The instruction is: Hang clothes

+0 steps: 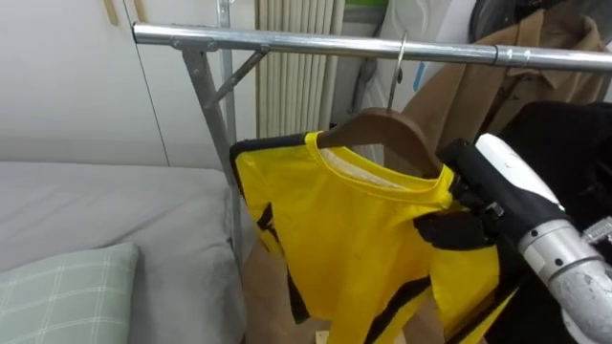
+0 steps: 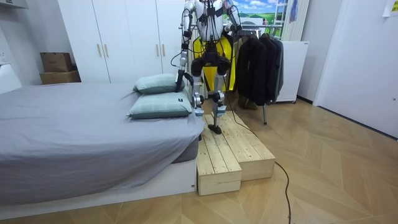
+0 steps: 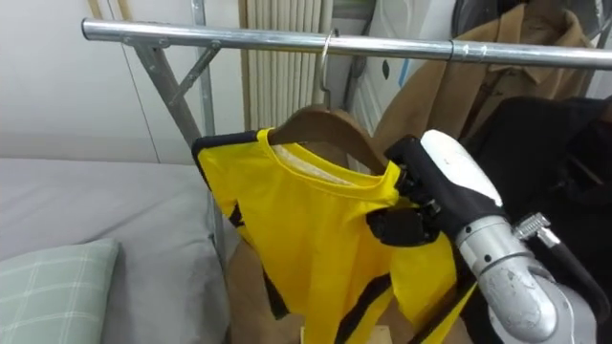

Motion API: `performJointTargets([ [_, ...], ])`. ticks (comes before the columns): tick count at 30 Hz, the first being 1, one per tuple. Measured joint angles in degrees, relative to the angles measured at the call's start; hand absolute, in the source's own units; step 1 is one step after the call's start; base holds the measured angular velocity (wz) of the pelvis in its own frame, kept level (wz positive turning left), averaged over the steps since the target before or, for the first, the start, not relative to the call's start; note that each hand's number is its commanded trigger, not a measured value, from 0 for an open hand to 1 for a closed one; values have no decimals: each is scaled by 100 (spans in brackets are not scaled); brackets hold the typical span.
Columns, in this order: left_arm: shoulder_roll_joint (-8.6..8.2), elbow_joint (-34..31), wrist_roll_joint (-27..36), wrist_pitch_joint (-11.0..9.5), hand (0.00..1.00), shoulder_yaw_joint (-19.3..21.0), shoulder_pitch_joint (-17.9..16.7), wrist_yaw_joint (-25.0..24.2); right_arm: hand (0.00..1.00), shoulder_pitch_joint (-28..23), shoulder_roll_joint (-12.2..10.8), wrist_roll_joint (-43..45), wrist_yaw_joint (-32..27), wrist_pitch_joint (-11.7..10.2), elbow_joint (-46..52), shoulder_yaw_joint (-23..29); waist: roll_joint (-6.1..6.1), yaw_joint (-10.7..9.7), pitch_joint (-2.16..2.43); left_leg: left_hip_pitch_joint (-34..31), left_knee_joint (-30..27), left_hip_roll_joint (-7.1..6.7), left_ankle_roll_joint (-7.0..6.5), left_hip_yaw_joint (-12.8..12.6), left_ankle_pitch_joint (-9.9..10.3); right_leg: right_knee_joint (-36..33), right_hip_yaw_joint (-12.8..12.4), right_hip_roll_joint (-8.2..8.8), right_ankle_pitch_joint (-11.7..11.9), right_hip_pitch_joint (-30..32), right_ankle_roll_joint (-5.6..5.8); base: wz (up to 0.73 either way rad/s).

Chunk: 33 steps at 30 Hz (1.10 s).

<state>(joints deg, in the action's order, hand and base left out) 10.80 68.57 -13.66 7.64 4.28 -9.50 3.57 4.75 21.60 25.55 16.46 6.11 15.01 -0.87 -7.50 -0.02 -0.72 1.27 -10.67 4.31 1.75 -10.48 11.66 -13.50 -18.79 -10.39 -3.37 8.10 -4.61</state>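
A yellow shirt (image 1: 363,239) with black trim hangs on a brown wooden hanger (image 1: 382,129). The hanger's metal hook (image 1: 399,62) reaches up to the steel rail (image 1: 287,40) and is in front of it, not yet over it. My right hand (image 1: 507,177) comes in from the right, its dark fingers (image 1: 459,229) curled on the shirt's shoulder at the hanger's right end. In the room view I stand on a wooden platform (image 2: 230,149) facing the rack, with yellow cloth (image 2: 230,62) showing past my body. My left hand (image 2: 180,78) hangs low at my side by the pillows.
A tan coat (image 1: 497,67) and dark clothes (image 1: 564,143) hang on the rail to the right. The rack's upright and slanted brace (image 1: 206,105) stand left of the shirt. The grey bed (image 1: 96,210) with a checked pillow (image 1: 67,296) lies at lower left.
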Motion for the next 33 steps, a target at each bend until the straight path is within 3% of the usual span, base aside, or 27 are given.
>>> performJointTargets([
  [5, 35, -70, -55, -67, 0, 8, -3, -86, 100, 365, 67, -210, 291, -1, -2, 1, -9, 94, 3, 13, -18, 0, 1, 129, 0, 90, 123, 39, 1, -97, -4, 13],
  [14, 53, -300, -65, -132, 0, 0, -5, -141, 100, 450, 66, -780, 381, -8, -308, 1, -8, 428, 2, 52, -11, -8, 13, 330, -4, 90, 341, 52, -40, -184, -57, 12],
  [23, 63, -302, -47, -156, 0, -3, 60, -128, 100, 836, 66, -1209, 353, 7, -1118, 2, 17, 524, -13, 127, 5, -7, 53, 656, -14, 79, 658, 116, -148, -309, -156, 18],
  [33, 70, -344, -53, -179, 0, -23, 62, -147, 100, 944, 66, -1212, 226, 7, -1879, -2, 19, 641, -13, 179, 14, -10, 68, 760, -21, 82, 766, 137, -202, -392, -186, 7],
])
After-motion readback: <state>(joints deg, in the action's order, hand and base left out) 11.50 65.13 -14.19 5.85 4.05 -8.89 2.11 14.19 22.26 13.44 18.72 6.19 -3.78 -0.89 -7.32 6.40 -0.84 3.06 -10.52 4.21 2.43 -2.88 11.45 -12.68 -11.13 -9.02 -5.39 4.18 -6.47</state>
